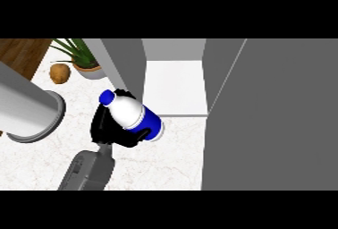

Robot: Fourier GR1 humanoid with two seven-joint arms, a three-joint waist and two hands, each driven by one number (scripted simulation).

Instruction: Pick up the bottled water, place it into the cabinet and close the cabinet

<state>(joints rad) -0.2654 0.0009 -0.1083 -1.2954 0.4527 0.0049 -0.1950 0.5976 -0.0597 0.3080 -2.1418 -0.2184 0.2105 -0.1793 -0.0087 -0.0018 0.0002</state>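
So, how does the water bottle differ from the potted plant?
The water bottle is white and blue; the potted plant has green leaves in a pale pot. The bottle is tilted and held in the left hand, fingers curled round it; the plant stands free on the counter. The bottle sits nearer the cabinet opening.

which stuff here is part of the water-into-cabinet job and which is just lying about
Job: white plastic water bottle with blue cap and label; open grey cabinet with white shelf; left hand holding the bottle.

Lying about: potted green plant; brown potato; grey cylindrical canister.
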